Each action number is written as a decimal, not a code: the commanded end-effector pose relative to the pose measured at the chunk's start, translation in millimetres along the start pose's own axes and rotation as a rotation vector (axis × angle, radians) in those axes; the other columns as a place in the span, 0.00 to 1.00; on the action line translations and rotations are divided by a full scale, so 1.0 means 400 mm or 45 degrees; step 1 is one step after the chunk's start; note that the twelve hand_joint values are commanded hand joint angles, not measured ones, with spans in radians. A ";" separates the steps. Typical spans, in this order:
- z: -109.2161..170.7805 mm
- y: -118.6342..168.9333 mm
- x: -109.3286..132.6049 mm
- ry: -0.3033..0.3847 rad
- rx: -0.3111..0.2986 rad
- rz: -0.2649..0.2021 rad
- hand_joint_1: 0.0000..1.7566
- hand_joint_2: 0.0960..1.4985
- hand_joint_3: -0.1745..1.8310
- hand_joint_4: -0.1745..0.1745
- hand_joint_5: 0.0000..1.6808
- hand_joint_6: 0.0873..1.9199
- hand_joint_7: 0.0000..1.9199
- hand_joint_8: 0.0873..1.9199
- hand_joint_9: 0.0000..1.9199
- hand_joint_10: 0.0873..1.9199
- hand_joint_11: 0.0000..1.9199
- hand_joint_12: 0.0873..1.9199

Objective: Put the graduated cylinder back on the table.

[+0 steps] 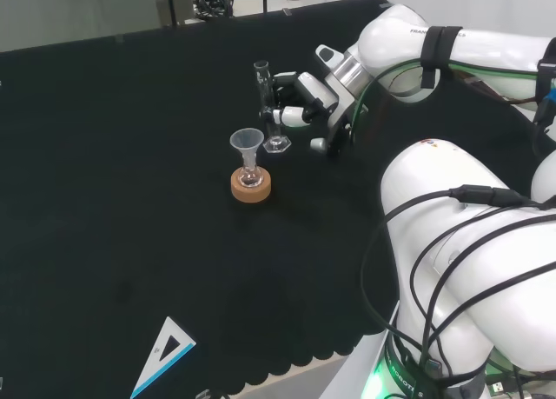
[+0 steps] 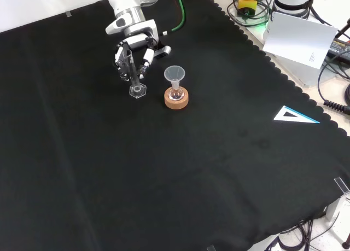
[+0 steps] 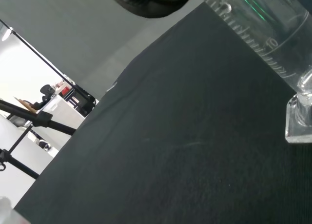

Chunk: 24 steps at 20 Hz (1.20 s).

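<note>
In the front view, going from left to right, the hand (image 2: 134, 50) comes first, reaching down from the top with its fingers curled round a clear graduated cylinder (image 2: 133, 73). The cylinder stands close to upright, and its six-sided foot sits at the black cloth (image 2: 164, 180), though whether it is touching cannot be told. Just to the right of the cylinder is a cork ring (image 2: 177, 99) holding a small clear flask with a funnel (image 2: 174, 74) in its neck. Well to the right of the cork ring, near the scalloped edge of the cloth, lies a white and blue triangle ruler (image 2: 293, 115).

In the head view the cork ring (image 1: 251, 186) and its funnel (image 1: 247, 142) stand on the left. Just right of them and a little farther off is the cylinder (image 1: 266, 103), gripped about its middle by the hand (image 1: 300, 103), and the white arm (image 1: 452, 60) stretches away to the right.

From the wrist, the cylinder's marked tube (image 3: 263, 33) and square-looking foot appear close up against the cloth (image 3: 161, 151).
</note>
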<state>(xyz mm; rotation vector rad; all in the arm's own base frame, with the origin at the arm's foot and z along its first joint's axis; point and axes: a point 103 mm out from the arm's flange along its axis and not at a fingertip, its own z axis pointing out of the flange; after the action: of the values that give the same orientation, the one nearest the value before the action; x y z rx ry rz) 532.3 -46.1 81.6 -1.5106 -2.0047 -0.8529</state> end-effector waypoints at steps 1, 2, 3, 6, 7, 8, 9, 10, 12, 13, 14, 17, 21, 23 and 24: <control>0.004 0.000 -0.013 0.018 -0.033 0.019 0.65 0.73 0.08 0.20 0.60 0.49 0.73 0.03 0.78 0.00 0.66 0.33; 0.004 0.000 -0.016 0.024 -0.043 0.026 0.65 0.73 0.08 0.21 0.60 0.49 0.73 0.03 0.78 0.00 0.66 0.33; 0.004 -0.001 -0.018 0.029 -0.055 0.031 0.65 0.73 0.08 0.21 0.60 0.49 0.73 0.03 0.78 0.00 0.66 0.33; 0.004 -0.004 -0.022 0.038 -0.076 0.034 0.65 0.73 0.08 0.21 0.60 0.49 0.73 0.02 0.78 0.00 0.66 0.33; 0.003 -0.005 -0.024 0.038 -0.078 0.033 0.65 0.73 0.08 0.21 0.60 0.49 0.72 0.02 0.78 0.00 0.66 0.33; 0.004 -0.006 -0.025 0.036 -0.082 0.037 0.65 0.73 0.08 0.21 0.60 0.49 0.72 0.02 0.78 0.00 0.66 0.33; 0.005 -0.006 -0.026 0.032 -0.087 0.040 0.64 0.73 0.08 0.22 0.60 0.49 0.72 0.02 0.77 0.00 0.66 0.33; 0.007 -0.006 -0.026 0.033 -0.086 0.042 0.64 0.73 0.08 0.22 0.60 0.49 0.72 0.02 0.77 0.00 0.66 0.33; 0.008 -0.007 -0.030 0.036 -0.088 0.044 0.64 0.73 0.08 0.23 0.59 0.50 0.72 0.02 0.77 0.00 0.66 0.34; 0.009 -0.007 -0.031 0.037 -0.089 0.044 0.64 0.73 0.08 0.23 0.59 0.50 0.72 0.02 0.77 0.00 0.65 0.34; 0.010 -0.008 -0.033 0.038 -0.089 0.045 0.64 0.73 0.08 0.23 0.59 0.51 0.71 0.02 0.77 0.00 0.65 0.34; -0.009 -0.017 -0.052 0.051 -0.107 0.052 0.64 0.73 0.08 0.22 0.59 0.51 0.71 0.02 0.76 0.00 0.65 0.34; -0.012 -0.018 -0.056 0.056 -0.102 0.052 0.64 0.74 0.08 0.21 0.58 0.51 0.71 0.02 0.76 0.00 0.65 0.34; -0.013 -0.018 -0.057 0.056 -0.109 0.056 0.64 0.74 0.08 0.19 0.58 0.52 0.70 0.02 0.75 0.00 0.64 0.34; -0.012 -0.018 -0.057 0.050 -0.104 0.051 0.64 0.74 0.08 0.17 0.58 0.52 0.70 0.02 0.75 0.00 0.64 0.34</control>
<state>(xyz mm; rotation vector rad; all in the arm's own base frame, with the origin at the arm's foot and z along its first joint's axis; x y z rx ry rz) 532.2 -65.6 68.1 -1.5607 -1.9231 -0.9533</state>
